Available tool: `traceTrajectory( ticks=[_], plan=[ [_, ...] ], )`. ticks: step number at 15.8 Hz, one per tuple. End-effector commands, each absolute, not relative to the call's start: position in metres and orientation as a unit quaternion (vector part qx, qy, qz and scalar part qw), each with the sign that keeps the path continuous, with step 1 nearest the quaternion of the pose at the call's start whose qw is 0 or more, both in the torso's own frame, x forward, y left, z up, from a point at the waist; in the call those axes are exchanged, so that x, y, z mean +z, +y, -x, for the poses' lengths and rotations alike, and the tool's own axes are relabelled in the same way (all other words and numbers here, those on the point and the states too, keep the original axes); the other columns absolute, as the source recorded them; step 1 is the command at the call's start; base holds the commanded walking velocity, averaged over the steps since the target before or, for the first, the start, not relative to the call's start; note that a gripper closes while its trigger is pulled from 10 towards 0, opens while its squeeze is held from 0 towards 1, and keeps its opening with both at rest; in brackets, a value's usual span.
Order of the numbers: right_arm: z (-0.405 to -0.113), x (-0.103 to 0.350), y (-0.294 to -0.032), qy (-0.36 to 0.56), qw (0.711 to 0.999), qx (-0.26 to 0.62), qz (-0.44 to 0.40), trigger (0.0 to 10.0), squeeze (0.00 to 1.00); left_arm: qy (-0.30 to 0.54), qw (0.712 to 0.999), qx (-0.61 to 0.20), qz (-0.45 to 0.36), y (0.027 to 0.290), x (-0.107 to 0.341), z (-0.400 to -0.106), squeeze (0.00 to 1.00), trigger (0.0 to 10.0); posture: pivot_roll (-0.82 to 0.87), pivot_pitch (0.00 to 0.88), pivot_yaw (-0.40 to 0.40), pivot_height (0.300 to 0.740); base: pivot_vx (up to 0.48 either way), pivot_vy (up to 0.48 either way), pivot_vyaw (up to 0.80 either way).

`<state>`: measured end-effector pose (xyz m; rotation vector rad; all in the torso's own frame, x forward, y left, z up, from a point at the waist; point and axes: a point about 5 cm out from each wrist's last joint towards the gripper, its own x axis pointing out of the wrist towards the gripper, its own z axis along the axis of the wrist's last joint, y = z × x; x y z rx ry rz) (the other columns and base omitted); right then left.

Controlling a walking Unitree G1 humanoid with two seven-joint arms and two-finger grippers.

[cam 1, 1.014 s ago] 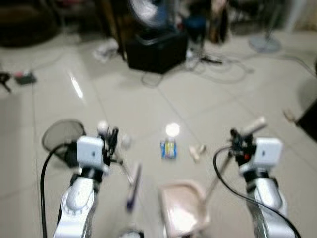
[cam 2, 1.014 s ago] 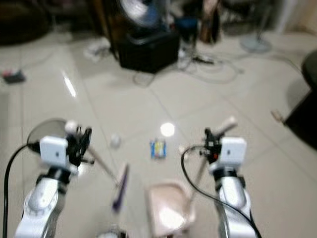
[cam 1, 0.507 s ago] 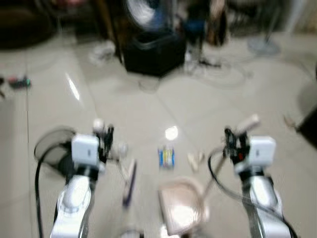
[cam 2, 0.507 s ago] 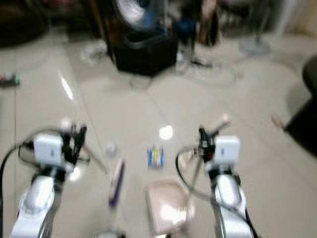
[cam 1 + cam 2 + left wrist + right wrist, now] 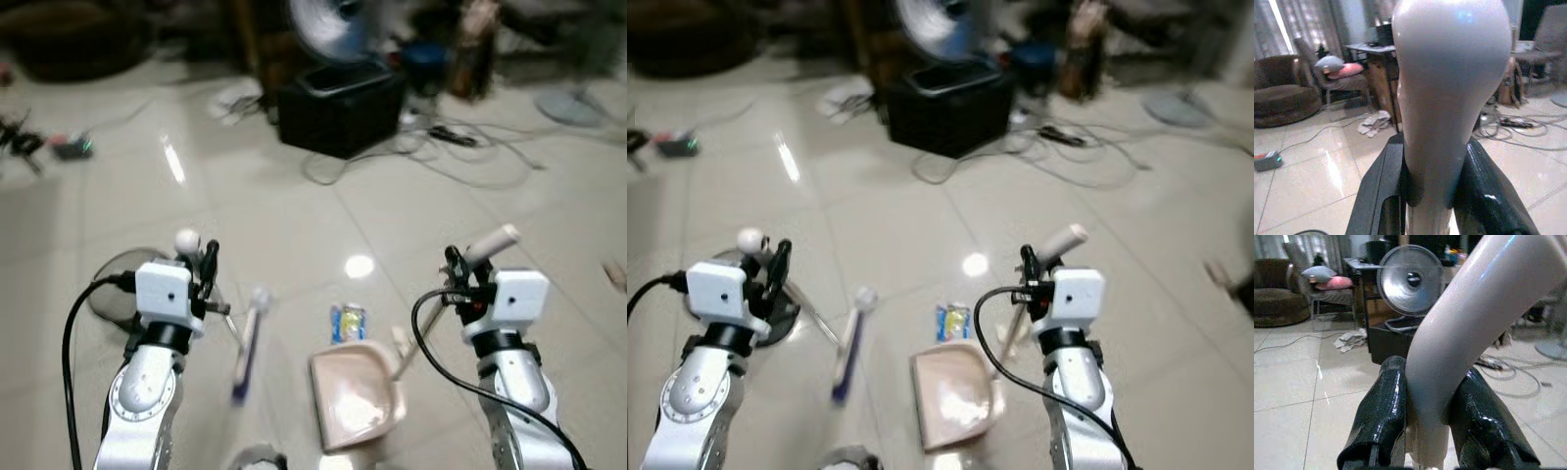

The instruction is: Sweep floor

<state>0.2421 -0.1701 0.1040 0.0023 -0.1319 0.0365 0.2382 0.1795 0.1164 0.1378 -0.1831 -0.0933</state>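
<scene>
Broom handle [image 5: 1449,98] clamped in left gripper [image 5: 204,266], dustpan handle [image 5: 1459,328] in right gripper [image 5: 458,266].

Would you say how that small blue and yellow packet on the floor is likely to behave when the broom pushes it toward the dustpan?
The packet lies flat and thin, so it is probably light and should slide rather than roll. The floor tiles look glossy, so it may skid ahead of the broom head. It sits just beyond the dustpan's far side, so it should need guiding round to the lip.
</scene>
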Motion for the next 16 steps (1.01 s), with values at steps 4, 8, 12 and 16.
traceTrajectory(
  ticks=[4,8,12,16],
  plan=[
    [-0.2453,0.113,-0.1651,-0.095,0.995,0.025,-0.016,10.0,0.0,-0.113,0.989,-0.038,-0.088,0.1861,0.1255,-0.2399,0.0,10.0,0.03,0.105,0.026,0.74,0.363,0.0,0.0],
    [-0.2455,0.1124,-0.1633,-0.096,0.995,0.03,-0.021,10.0,0.0,-0.113,0.989,-0.039,-0.09,0.1875,0.1254,-0.2392,0.0,10.0,0.03,0.102,0.026,0.74,0.364,0.0,0.0],
    [-0.2471,0.112,-0.1625,-0.096,0.995,0.036,-0.004,10.0,0.0,-0.115,0.989,-0.032,-0.091,0.1892,0.1255,-0.2382,0.0,10.0,0.05,0.094,0.011,0.74,0.366,0.0,0.0],
    [-0.2504,0.114,-0.1617,-0.097,0.994,0.044,0.01,10.0,0.0,-0.114,0.99,-0.019,-0.085,0.1895,0.1237,-0.2359,0.0,10.0,0.05,0.096,-0.008,0.74,0.363,0.0,0.0]
  ],
)
